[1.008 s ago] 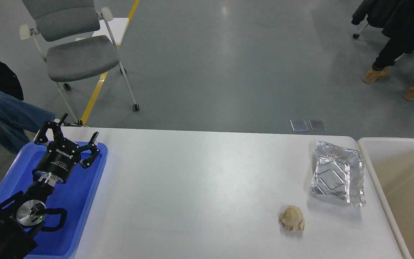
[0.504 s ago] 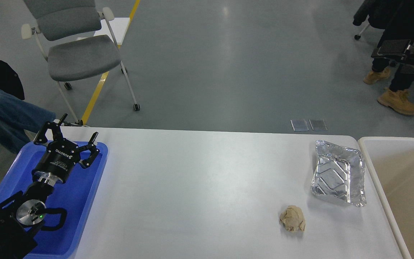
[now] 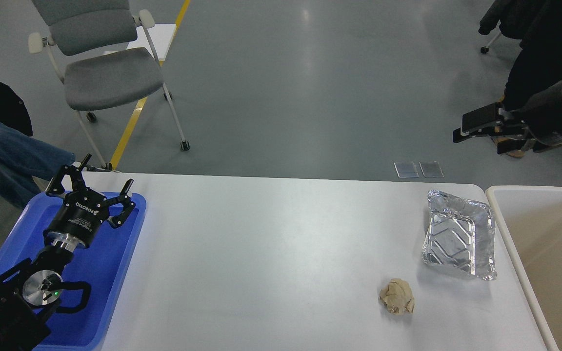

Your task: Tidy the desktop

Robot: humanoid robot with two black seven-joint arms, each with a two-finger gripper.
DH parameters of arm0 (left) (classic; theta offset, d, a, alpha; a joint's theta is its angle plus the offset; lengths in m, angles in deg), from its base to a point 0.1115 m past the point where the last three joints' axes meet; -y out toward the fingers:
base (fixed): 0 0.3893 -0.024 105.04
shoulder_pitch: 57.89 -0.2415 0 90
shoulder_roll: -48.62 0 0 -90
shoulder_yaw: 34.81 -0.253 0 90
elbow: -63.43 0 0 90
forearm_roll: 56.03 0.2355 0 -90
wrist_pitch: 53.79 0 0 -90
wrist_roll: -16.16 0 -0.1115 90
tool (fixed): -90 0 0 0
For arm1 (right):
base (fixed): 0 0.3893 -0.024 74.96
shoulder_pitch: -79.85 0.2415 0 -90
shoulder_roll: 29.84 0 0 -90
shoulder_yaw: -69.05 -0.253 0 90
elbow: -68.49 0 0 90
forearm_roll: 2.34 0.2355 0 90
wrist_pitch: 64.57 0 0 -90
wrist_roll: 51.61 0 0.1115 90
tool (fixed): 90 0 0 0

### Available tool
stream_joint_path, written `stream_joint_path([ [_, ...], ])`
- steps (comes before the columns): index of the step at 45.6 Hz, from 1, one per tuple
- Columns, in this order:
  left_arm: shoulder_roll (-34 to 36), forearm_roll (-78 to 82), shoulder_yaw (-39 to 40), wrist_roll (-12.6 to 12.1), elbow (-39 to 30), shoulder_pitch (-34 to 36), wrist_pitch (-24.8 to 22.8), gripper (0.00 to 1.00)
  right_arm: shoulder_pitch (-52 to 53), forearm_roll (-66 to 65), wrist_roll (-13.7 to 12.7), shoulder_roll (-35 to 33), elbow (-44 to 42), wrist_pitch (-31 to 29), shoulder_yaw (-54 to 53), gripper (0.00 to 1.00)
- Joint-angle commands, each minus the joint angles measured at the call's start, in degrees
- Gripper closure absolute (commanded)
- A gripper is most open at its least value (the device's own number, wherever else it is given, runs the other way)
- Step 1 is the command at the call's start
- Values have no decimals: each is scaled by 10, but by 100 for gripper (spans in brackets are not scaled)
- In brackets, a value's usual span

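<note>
The desktop [image 3: 271, 253] is the wide white tabletop in front of me. A crumpled tan paper ball [image 3: 397, 296] lies on it at the front right. An empty, dented foil tray [image 3: 459, 240] lies behind that, near the right edge. My left gripper [image 3: 101, 176] is open and empty, held over the blue plastic tray [image 3: 115, 273] at the left end. My right gripper [image 3: 459, 129] comes in from the upper right, above the floor beyond the table's far edge. Its two fingers stand wide apart with nothing between them.
A cream bin [image 3: 505, 229] with a rounded rim stands against the table's right end. A grey wheeled chair [image 3: 105, 73] stands behind the table at the left. A seated person's leg [image 3: 12, 151] is at the far left, and a person in black [image 3: 534, 58] at the far right.
My right arm has come into view from the upper right and moved down and left toward the table. The left arm and the things on the table have not moved.
</note>
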Motion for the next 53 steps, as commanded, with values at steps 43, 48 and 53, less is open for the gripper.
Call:
stream_joint_path([
  [43, 0, 0, 0, 0, 0, 0, 0, 1, 22, 72, -2, 136, 141, -50, 105, 0],
  [48, 0, 0, 0, 0, 0, 0, 0, 1, 22, 72, -2, 136, 141, -49, 104, 0],
  [53, 0, 0, 0, 0, 0, 0, 0, 1, 24, 72, -2, 135, 141, -50, 103, 0],
])
